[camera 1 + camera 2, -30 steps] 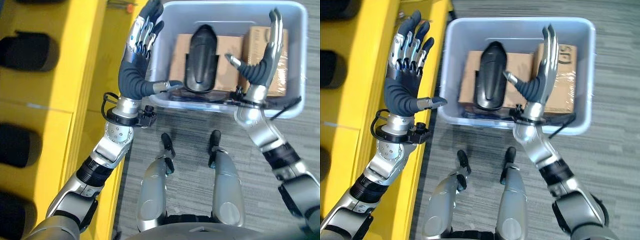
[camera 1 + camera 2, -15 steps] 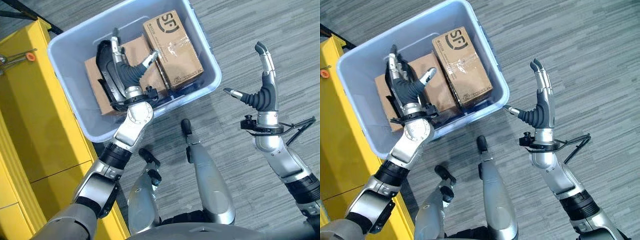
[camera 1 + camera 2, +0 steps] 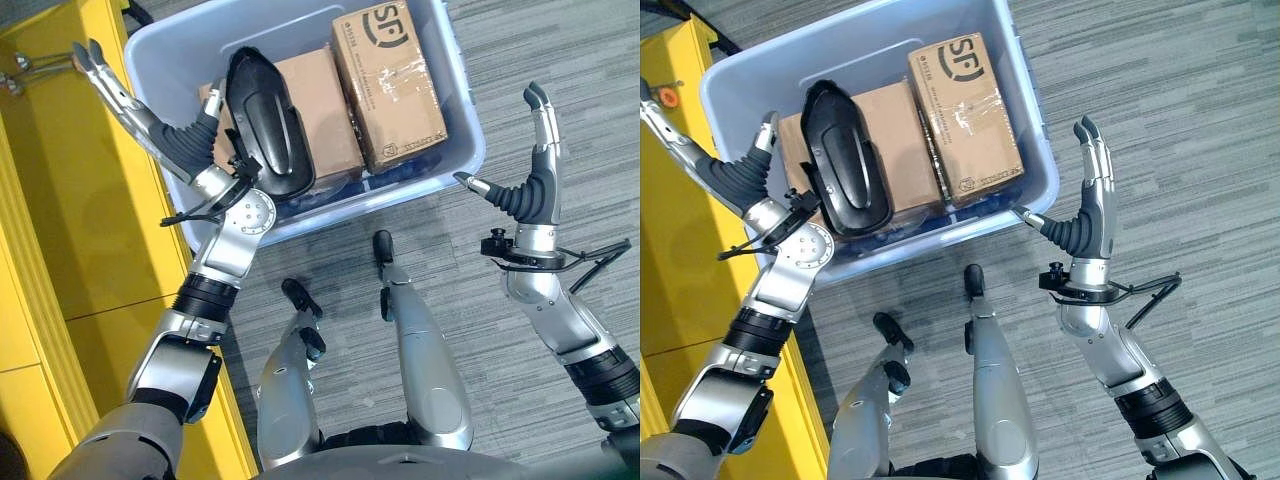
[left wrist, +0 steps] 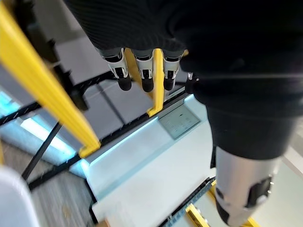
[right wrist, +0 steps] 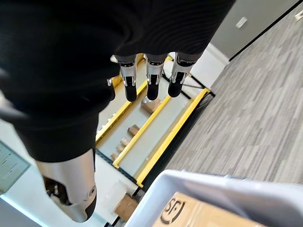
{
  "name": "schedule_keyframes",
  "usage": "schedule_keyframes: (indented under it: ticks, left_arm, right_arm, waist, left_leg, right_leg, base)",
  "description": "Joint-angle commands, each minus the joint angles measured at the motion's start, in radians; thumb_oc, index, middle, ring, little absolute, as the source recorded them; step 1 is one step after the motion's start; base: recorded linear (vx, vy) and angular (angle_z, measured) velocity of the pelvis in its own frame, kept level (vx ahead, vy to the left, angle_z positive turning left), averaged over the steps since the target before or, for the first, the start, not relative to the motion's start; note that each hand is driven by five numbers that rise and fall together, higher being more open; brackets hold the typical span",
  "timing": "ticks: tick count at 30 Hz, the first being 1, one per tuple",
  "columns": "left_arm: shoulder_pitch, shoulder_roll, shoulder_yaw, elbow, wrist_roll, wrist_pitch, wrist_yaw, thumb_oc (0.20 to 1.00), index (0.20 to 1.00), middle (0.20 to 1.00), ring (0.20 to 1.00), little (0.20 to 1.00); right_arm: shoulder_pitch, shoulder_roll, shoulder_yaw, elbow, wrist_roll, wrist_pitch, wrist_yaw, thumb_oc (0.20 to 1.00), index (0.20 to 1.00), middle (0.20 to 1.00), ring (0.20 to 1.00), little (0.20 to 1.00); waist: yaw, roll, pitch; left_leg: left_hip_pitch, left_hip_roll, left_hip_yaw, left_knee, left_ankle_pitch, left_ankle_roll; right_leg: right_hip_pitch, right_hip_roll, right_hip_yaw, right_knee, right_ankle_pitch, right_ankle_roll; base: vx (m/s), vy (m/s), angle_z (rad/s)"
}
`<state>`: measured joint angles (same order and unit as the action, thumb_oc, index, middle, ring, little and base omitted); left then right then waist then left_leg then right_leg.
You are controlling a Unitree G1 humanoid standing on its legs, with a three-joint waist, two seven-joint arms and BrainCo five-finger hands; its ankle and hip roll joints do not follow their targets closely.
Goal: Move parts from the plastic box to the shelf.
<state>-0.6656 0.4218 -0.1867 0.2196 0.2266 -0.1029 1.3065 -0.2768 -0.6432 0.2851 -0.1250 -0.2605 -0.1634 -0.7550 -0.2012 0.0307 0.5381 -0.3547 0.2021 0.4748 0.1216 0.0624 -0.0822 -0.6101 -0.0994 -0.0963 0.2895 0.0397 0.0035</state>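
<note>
Plastic box sits on the floor, far centre, beside the yellow shelf on the left. Inside: black part lying on a cardboard box, second cardboard box to its right. Left hand raised over the shelf edge, fingers straight, empty. Right hand raised right of the box, fingers straight, empty.

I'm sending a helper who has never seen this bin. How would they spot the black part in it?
Look in the pale blue plastic box on the grey floor beside the yellow shelf. Two brown cardboard boxes lie inside; the black part lies on the left one, the only glossy, rounded, dark thing there.
</note>
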Motion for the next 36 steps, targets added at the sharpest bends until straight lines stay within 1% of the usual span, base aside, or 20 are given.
schedule_keyframes:
  ticks: [1, 4, 6, 8, 10, 13, 15, 16, 19, 20, 23, 24, 25, 26, 27, 28, 33, 36]
  left_arm:
    - [-0.005, 0.069, 0.015, 0.002, 0.040, -0.005, -0.045, 1.000, 1.000, 1.000, 1.000, 1.000]
    - [0.002, 0.076, 0.002, 0.016, 0.029, -0.006, -0.088, 1.000, 1.000, 1.000, 1.000, 1.000]
    - [0.001, 0.078, -0.017, 0.035, 0.021, -0.018, -0.151, 1.000, 1.000, 1.000, 1.000, 1.000]
    - [-0.008, 0.084, -0.039, 0.046, 0.025, -0.030, -0.192, 1.000, 1.000, 1.000, 1.000, 1.000]
    - [-0.019, 0.085, -0.062, 0.048, 0.008, -0.020, -0.228, 1.000, 1.000, 1.000, 1.000, 1.000]
    - [-0.024, 0.073, -0.087, 0.060, -0.053, -0.009, -0.262, 1.000, 1.000, 1.000, 1.000, 1.000]
    - [-0.017, 0.042, -0.095, 0.075, -0.156, -0.050, -0.294, 1.000, 1.000, 1.000, 1.000, 1.000]
    - [-0.011, 0.023, -0.097, 0.084, -0.122, -0.036, -0.284, 1.000, 1.000, 1.000, 1.000, 1.000]
    - [0.003, -0.004, -0.106, 0.105, -0.169, -0.029, -0.277, 1.000, 1.000, 1.000, 1.000, 1.000]
    - [0.023, -0.032, -0.104, 0.114, -0.200, -0.036, -0.270, 1.000, 1.000, 1.000, 1.000, 1.000]
    - [0.042, -0.058, -0.098, 0.138, -0.193, -0.037, -0.264, 1.000, 1.000, 1.000, 1.000, 1.000]
    - [0.051, -0.072, -0.096, 0.146, -0.212, -0.032, -0.251, 1.000, 1.000, 1.000, 1.000, 1.000]
    - [0.056, -0.077, -0.094, 0.150, -0.223, -0.012, -0.218, 1.000, 1.000, 1.000, 1.000, 1.000]
    - [0.057, -0.078, -0.094, 0.150, -0.225, -0.009, -0.213, 1.000, 1.000, 1.000, 1.000, 1.000]
    - [0.067, -0.090, -0.081, 0.171, -0.247, -0.015, -0.168, 1.000, 1.000, 1.000, 1.000, 1.000]
    - [0.068, -0.100, -0.071, 0.187, -0.236, -0.017, -0.153, 1.000, 1.000, 1.000, 1.000, 1.000]
    - [0.058, -0.102, -0.069, 0.209, -0.230, 0.003, -0.169, 1.000, 1.000, 1.000, 1.000, 1.000]
    - [0.043, -0.105, -0.066, 0.234, -0.259, 0.009, -0.154, 1.000, 1.000, 1.000, 1.000, 1.000]
  right_arm:
    - [-0.006, 0.043, -0.019, -0.027, -0.020, -0.007, -0.040, 1.000, 1.000, 1.000, 1.000, 1.000]
    - [-0.012, 0.039, -0.020, -0.019, -0.009, 0.003, -0.026, 1.000, 1.000, 1.000, 1.000, 1.000]
    - [-0.018, 0.039, -0.020, -0.013, 0.000, 0.013, -0.017, 1.000, 1.000, 1.000, 1.000, 1.000]
    - [-0.020, 0.037, -0.022, -0.006, 0.003, 0.013, -0.012, 1.000, 1.000, 1.000, 1.000, 1.000]
    - [-0.018, 0.032, -0.030, -0.005, 0.011, 0.013, -0.007, 1.000, 1.000, 1.000, 1.000, 1.000]
    - [-0.014, 0.030, -0.037, -0.003, 0.019, 0.014, 0.003, 1.000, 1.000, 1.000, 1.000, 1.000]
    - [-0.010, 0.032, -0.036, -0.001, 0.017, 0.015, 0.002, 1.000, 1.000, 1.000, 1.000, 1.000]
    - [-0.009, 0.036, -0.036, 0.003, 0.014, 0.012, 0.000, 1.000, 1.000, 1.000, 1.000, 1.000]
    - [-0.010, 0.043, -0.038, 0.007, 0.021, 0.010, -0.002, 1.000, 1.000, 1.000, 1.000, 1.000]
    - [-0.012, 0.048, -0.039, 0.009, 0.027, 0.018, 0.002, 1.000, 1.000, 1.000, 1.000, 1.000]
    - [-0.012, 0.051, -0.044, 0.011, 0.031, 0.026, 0.006, 1.000, 1.000, 1.000, 1.000, 1.000]
    - [-0.010, 0.048, -0.046, 0.015, 0.042, 0.025, 0.003, 1.000, 1.000, 1.000, 1.000, 1.000]
    - [-0.008, 0.045, -0.047, 0.017, 0.043, 0.025, 0.003, 1.000, 1.000, 1.000, 1.000, 1.000]
    - [-0.008, 0.045, -0.048, 0.017, 0.044, 0.026, 0.003, 1.000, 1.000, 1.000, 1.000, 1.000]
    - [-0.010, 0.046, -0.047, 0.026, 0.047, 0.027, -0.002, 1.000, 1.000, 1.000, 1.000, 1.000]
    - [-0.014, 0.050, -0.039, 0.034, 0.058, 0.030, -0.013, 1.000, 1.000, 1.000, 1.000, 1.000]
    - [-0.028, 0.049, -0.042, 0.035, 0.074, 0.045, -0.019, 1.000, 1.000, 1.000, 1.000, 1.000]
    - [-0.035, 0.045, -0.045, 0.038, 0.084, 0.055, -0.015, 1.000, 1.000, 1.000, 1.000, 1.000]
  waist:
    - [-0.008, -0.069, -0.018]
    - [-0.005, -0.069, -0.018]
    - [-0.003, -0.070, -0.018]
    - [-0.005, -0.072, -0.018]
    - [-0.007, -0.072, -0.018]
    - [-0.008, -0.075, -0.018]
    - [-0.006, -0.078, -0.018]
    - [-0.007, -0.079, -0.018]
    - [-0.005, -0.086, -0.018]
    - [-0.003, -0.094, -0.018]
    - [-0.001, -0.099, -0.018]
    - [0.001, -0.104, -0.018]
    - [0.002, -0.105, -0.018]
    - [0.002, -0.105, -0.018]
    - [0.004, -0.108, -0.018]
    - [0.005, -0.113, -0.018]
    - [0.006, -0.121, -0.018]
    - [0.002, -0.123, -0.018]
  left_leg:
    - [-0.109, 0.042, -0.076, 0.158, -0.113, -0.013]
    - [-0.123, 0.039, -0.079, 0.166, -0.117, -0.010]
    - [-0.137, 0.036, -0.080, 0.177, -0.123, -0.006]
    - [-0.152, 0.034, -0.078, 0.189, -0.127, -0.002]
    - [-0.170, 0.030, -0.077, 0.201, -0.133, 0.003]
    - [-0.184, 0.024, -0.075, 0.210, -0.138, 0.008]
    - [-0.198, 0.020, -0.076, 0.217, -0.140, 0.012]
    - [-0.203, 0.017, -0.078, 0.222, -0.144, 0.015]
    - [-0.217, 0.018, -0.082, 0.233, -0.148, 0.014]
    - [-0.226, 0.021, -0.084, 0.239, -0.149, 0.012]
    - [-0.235, 0.024, -0.084, 0.243, -0.149, 0.011]
    - [-0.242, 0.028, -0.084, 0.247, -0.148, 0.009]
    - [-0.244, 0.029, -0.085, 0.248, -0.148, 0.008]
    - [-0.244, 0.029, -0.085, 0.248, -0.148, 0.008]
    - [-0.249, 0.030, -0.087, 0.251, -0.149, 0.006]
    - [-0.256, 0.034, -0.087, 0.256, -0.151, 0.005]
    - [-0.272, 0.040, -0.088, 0.260, -0.149, 0.001]
    - [-0.283, 0.044, -0.086, 0.266, -0.148, -0.001]
  right_leg:
    - [0.027, -0.082, -0.063, 0.025, -0.113, 0.092]
    - [0.018, -0.086, -0.063, 0.026, -0.111, 0.094]
    - [0.009, -0.089, -0.061, 0.026, -0.106, 0.097]
    - [-0.003, -0.092, -0.057, 0.027, -0.100, 0.099]
    - [-0.017, -0.093, -0.051, 0.031, -0.097, 0.102]
    - [-0.030, -0.094, -0.045, 0.037, -0.092, 0.108]
    - [-0.039, -0.094, -0.046, 0.038, -0.089, 0.110]
    - [-0.043, -0.091, -0.043, 0.041, -0.090, 0.112]
    - [-0.048, -0.088, -0.045, 0.040, -0.087, 0.113]
    - [-0.050, -0.087, -0.049, 0.037, -0.085, 0.114]
    - [-0.054, -0.086, -0.053, 0.035, -0.083, 0.115]
    - [-0.059, -0.085, -0.056, 0.036, -0.082, 0.114]
    - [-0.059, -0.085, -0.058, 0.035, -0.082, 0.114]
    - [-0.059, -0.085, -0.059, 0.035, -0.082, 0.114]
    - [-0.062, -0.083, -0.060, 0.038, -0.084, 0.114]
    - [-0.067, -0.081, -0.062, 0.041, -0.086, 0.114]
    - [-0.081, -0.080, -0.069, 0.045, -0.083, 0.114]
    - [-0.093, -0.077, -0.069, 0.050, -0.084, 0.113]
  base:
    - [-0.02, 0.051, 0.11]
    - [-0.02, 0.057, 0.07]
    - [-0.02, 0.094, 0.02]
    - [-0.03, 0.109, 0.02]
    - [-0.02, 0.115, 0.04]
    - [-0.01, 0.067, 0.02]
    - [-0.02, 0.039, -0.01]
    - [0.00, 0.000, 0.00]
    - [-0.01, -0.017, 0.02]
    - [0.00, 0.000, 0.00]
    - [-0.01, -0.020, -0.01]
    - [-0.01, -0.038, 0.02]
    - [0.00, 0.000, 0.00]
    - [0.00, 0.000, 0.00]
    - [0.01, -0.043, -0.02]
    - [0.01, -0.049, -0.03]
    - [0.00, -0.034, -0.01]
    - [0.00, -0.006, 0.03]
